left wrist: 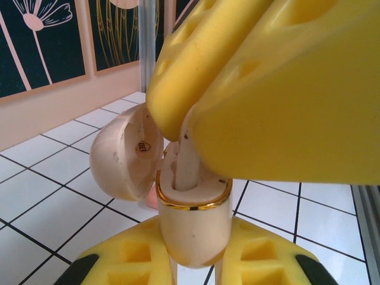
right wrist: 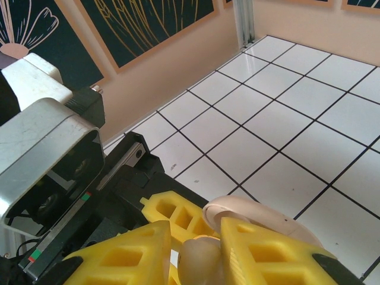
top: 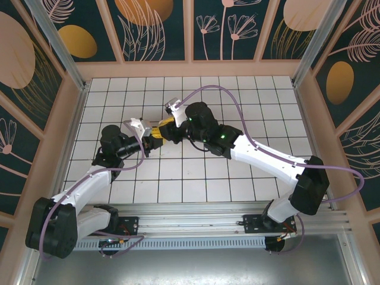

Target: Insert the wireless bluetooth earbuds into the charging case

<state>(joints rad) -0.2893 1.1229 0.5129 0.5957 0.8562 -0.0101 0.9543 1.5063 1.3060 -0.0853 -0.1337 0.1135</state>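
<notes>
Left wrist: left hand [left wrist: 193, 264] clamps cream charging case [left wrist: 193, 219], lid [left wrist: 127, 154] open at 9 o'clock, inner mark [left wrist: 143, 146] unreadable; right hand [right wrist: 199, 252] pinches cream earbud [left wrist: 189, 159], stem inside case.

White tiled desk [top: 237, 178] spreads beneath the right end effector [top: 165, 130]; dark floral wall panels [top: 154, 29] and an aluminium post [right wrist: 244, 21] stand beyond it.
</notes>
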